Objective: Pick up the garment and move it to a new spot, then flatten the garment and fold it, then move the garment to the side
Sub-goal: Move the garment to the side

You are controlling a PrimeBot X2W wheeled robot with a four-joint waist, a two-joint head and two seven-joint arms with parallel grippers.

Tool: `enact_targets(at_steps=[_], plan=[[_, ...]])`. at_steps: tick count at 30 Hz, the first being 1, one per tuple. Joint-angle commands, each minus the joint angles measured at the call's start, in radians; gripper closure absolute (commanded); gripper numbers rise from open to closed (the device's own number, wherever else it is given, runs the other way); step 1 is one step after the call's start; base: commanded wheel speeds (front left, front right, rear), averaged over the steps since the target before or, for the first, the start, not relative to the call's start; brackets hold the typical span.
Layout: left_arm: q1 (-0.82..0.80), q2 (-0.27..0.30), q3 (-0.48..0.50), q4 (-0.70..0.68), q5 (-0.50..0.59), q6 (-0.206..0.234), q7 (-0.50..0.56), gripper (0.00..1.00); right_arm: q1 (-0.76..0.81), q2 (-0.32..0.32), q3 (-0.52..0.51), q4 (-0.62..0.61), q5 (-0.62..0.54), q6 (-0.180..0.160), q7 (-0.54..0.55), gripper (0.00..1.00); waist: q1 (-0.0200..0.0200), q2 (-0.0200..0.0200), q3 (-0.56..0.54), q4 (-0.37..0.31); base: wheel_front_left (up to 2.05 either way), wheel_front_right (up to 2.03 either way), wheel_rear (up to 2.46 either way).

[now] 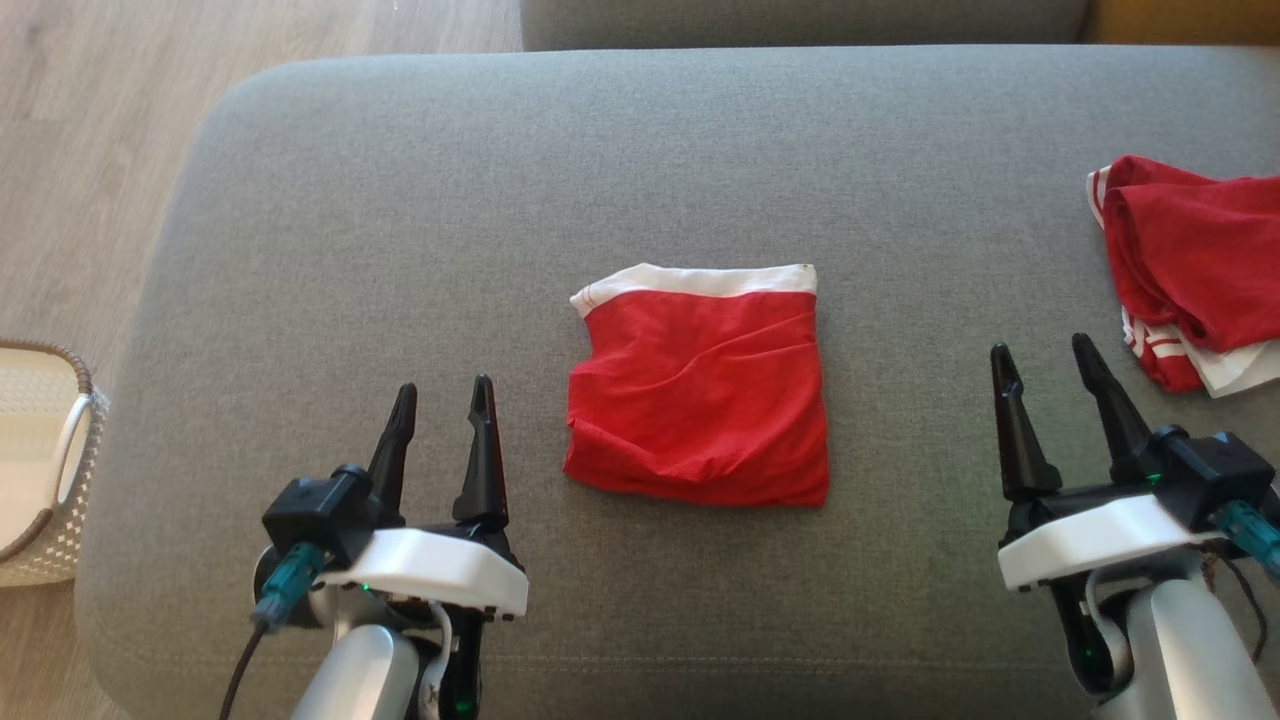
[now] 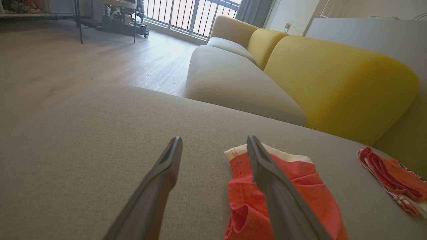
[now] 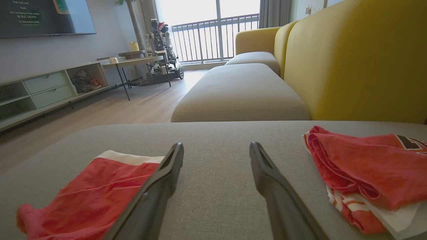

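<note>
Shows folded garment (image 1: 700,390) at frame centre on grey cushion (image 1: 400,200), between left gripper (image 1: 444,388) and right gripper (image 1: 1041,347), fingers (image 1: 483,450) apart, empty. Leaves, seemingly, only the move aside; calls for pinching all layers to keep the fold.

Grey cushion (image 1: 400,200) lay broad, woven basket (image 1: 40,470) stood beside its left edge, wood floor (image 1: 80,120) beyond, yellow sofa back (image 3: 350,60) behind, red-and-white clothes pile (image 1: 1190,270) sat far right.
</note>
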Motion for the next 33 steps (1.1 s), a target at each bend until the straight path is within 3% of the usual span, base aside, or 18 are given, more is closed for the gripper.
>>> enact_targets(at_steps=[1, 10, 17, 25, 33], plan=[[-0.028, 0.007, 0.022, -0.03, -0.006, 0.007, -0.012, 0.0, -0.027, -0.001, 0.013, -0.038, -0.009, 0.0, -0.009, 0.0, 0.0, 0.0, 0.003, 0.003, 0.0, 0.0, 0.0], [-0.038, 0.007, -0.009, -0.018, -0.014, -0.008, -0.012, 0.0, -0.044, -0.001, 0.043, 0.044, 0.024, 0.0, 0.007, 0.0, 0.0, 0.0, 0.028, 0.037, 0.0, 0.0, 0.0], [-0.053, 0.007, -0.031, -0.014, -0.022, -0.015, -0.012, 0.0, -0.103, -0.018, 0.125, 0.141, 0.106, 0.0, 0.06, 0.0, 0.0, 0.0, 0.067, 0.095, 0.0, 0.0, 0.0], [-0.071, 0.007, -0.053, -0.01, -0.032, -0.015, -0.012, 0.0, -0.162, -0.026, 0.121, 0.251, 0.215, 0.0, 0.105, 0.0, 0.0, 0.0, 0.097, 0.168, 0.0, 0.0, 0.0], [-0.07, 0.007, -0.057, -0.005, -0.039, -0.013, -0.012, 0.0, -0.192, -0.049, 0.195, 0.311, 0.284, 0.0, 0.138, 0.0, 0.0, 0.0, 0.101, 0.199, 0.0, 0.0, 0.0]])
